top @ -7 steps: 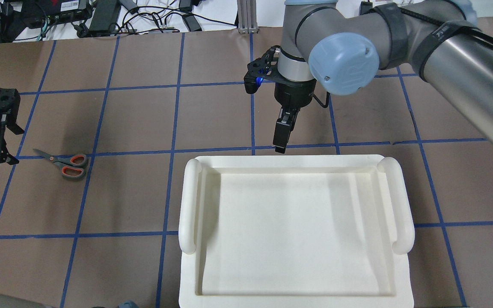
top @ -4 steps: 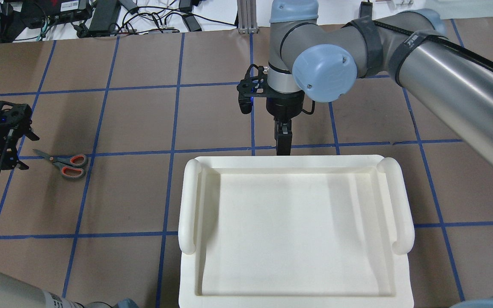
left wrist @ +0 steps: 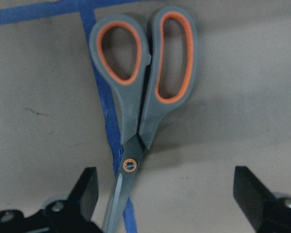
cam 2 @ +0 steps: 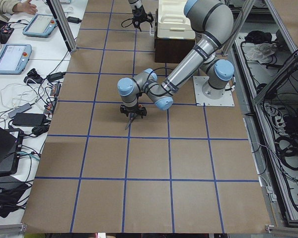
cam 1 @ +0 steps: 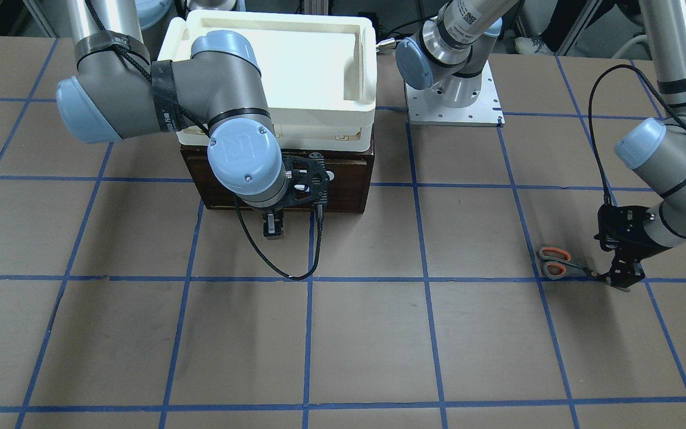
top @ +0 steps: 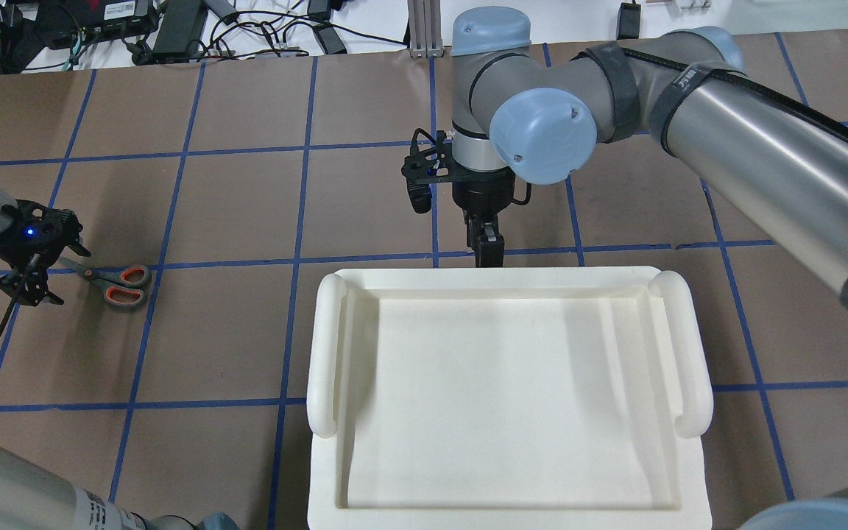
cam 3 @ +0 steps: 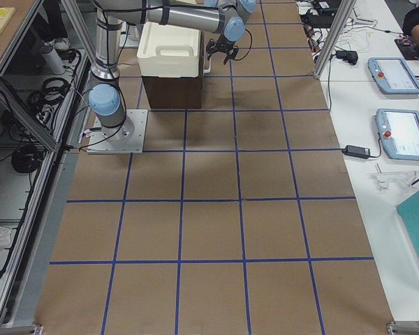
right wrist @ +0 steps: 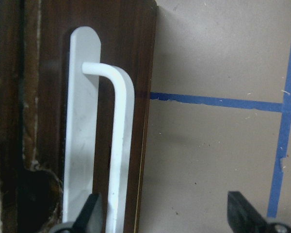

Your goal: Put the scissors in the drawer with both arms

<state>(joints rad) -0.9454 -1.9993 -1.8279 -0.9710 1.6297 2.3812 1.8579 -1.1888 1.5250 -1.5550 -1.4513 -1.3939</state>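
The scissors (top: 113, 280) lie flat on the table at the left, grey handles with orange loops, closed; they also show in the front view (cam 1: 556, 262). My left gripper (top: 56, 272) is open and low over their blade end. In the left wrist view the scissors (left wrist: 140, 97) lie with their blades between my two spread fingers (left wrist: 85, 191). The dark brown drawer (cam 1: 349, 179) looks shut under the white trays. My right gripper (cam 1: 273, 229) is open in front of it. In the right wrist view its white bar handle (right wrist: 120, 145) lies just inside one finger (right wrist: 87, 213).
Stacked white plastic trays (top: 324, 346) sit on top of the drawer cabinet and hide it from overhead. The brown table has blue tape grid lines (cam 1: 307, 333). The left arm's base plate (cam 1: 453, 107) stands beside the cabinet. Cables and electronics (top: 174, 29) lie beyond the far edge.
My left gripper has moved right and down onto the scissors' blade end. My right gripper has shifted slightly left and lower in front of the drawer. The scissors have not moved.
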